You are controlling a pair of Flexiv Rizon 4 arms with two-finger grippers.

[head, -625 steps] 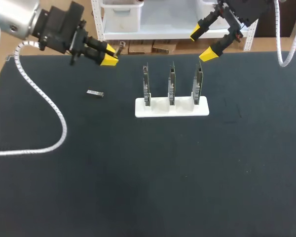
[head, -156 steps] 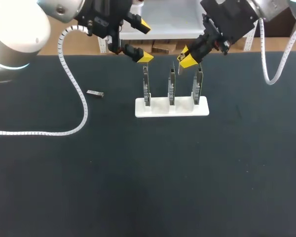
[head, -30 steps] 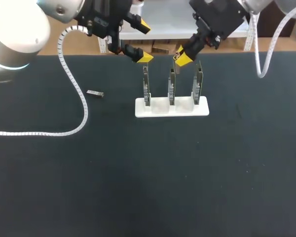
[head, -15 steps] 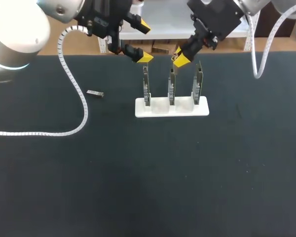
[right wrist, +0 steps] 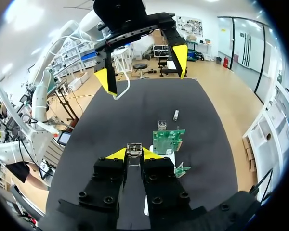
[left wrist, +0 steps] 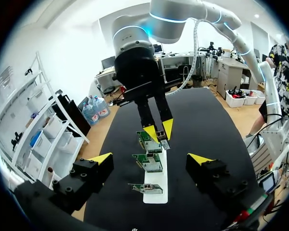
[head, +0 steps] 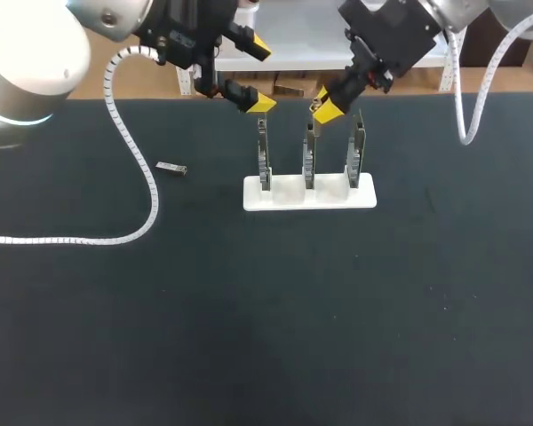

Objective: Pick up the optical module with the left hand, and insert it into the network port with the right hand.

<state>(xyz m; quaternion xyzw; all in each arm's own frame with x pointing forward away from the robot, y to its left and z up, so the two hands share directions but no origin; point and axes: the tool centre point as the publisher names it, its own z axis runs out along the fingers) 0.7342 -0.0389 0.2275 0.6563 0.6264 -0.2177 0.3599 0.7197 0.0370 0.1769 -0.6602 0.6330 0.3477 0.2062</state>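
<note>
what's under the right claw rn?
The right claw, shut on the optical module, hangs over the white stand holding three upright boards, nearest the top of the middle board. The module's tip sticks out past the claw, but whether it touches the board cannot be seen.

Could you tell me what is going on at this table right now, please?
The right gripper is shut on a small optical module and holds it near the top of the middle card, one of three standing in the white stand. The left gripper hangs open above the left card, holding nothing. A second module lies on the black table. The held module does not look seated in a port yet.
</note>
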